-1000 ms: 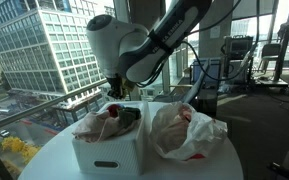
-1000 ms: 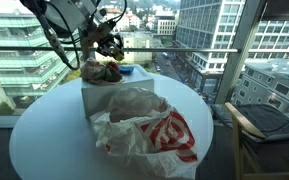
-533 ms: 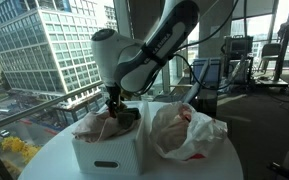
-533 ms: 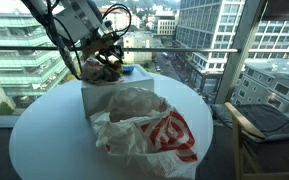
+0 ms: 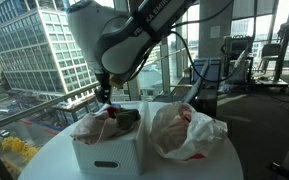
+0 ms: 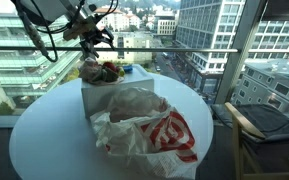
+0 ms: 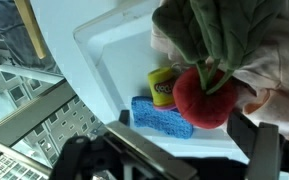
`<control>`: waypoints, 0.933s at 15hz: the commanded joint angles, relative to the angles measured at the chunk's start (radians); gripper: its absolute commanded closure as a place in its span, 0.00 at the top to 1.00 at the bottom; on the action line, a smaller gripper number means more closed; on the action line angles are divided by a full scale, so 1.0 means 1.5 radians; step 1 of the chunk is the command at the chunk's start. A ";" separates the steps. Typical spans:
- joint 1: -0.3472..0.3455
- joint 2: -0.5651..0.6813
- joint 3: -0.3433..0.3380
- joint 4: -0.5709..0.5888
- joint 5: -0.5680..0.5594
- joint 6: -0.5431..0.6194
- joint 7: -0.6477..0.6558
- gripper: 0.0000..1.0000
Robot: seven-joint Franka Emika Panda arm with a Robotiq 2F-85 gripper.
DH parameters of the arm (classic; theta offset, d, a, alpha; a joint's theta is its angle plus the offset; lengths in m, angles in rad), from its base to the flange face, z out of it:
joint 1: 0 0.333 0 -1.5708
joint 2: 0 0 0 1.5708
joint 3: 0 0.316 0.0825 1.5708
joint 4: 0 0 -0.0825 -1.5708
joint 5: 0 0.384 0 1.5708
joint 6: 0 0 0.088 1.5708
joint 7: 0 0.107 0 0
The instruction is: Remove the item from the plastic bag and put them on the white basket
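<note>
The white basket [image 5: 109, 155] [image 6: 92, 100] stands on a round table beside the crinkled plastic bag [image 5: 184, 132] [image 6: 152, 132] with red print. In the wrist view the basket [image 7: 114, 50] holds a blue sponge [image 7: 162, 116], a yellow tub [image 7: 162, 88], a red plush fruit [image 7: 204, 98] and green and pink cloth [image 7: 224, 35]. My gripper [image 5: 105, 93] [image 6: 92, 38] [image 7: 164, 165] hangs open above the basket's far end. Nothing is between its fingers [image 7: 259, 150]. What is inside the bag is hidden.
The round white table [image 5: 54, 160] [image 6: 39, 135] sits close to a glass wall with city buildings behind. A wooden chair [image 6: 264, 140] stands near the table. Racks of equipment [image 5: 234, 55] fill the room behind the arm.
The gripper dipped into the basket's pile, opened its jaws and rose clear of it. The items stayed in the basket.
</note>
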 commanded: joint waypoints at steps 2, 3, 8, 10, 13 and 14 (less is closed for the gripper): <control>0.013 -0.097 0.004 -0.060 0.025 -0.129 0.040 1.00; 0.008 -0.112 0.010 -0.071 0.042 -0.155 0.040 0.99; -0.023 -0.174 0.012 -0.158 0.117 -0.174 0.050 1.00; -0.037 -0.200 0.006 -0.215 0.100 -0.126 0.074 1.00; -0.064 -0.240 -0.002 -0.295 0.086 -0.037 0.114 1.00; -0.072 -0.251 -0.004 -0.319 0.079 0.000 0.125 1.00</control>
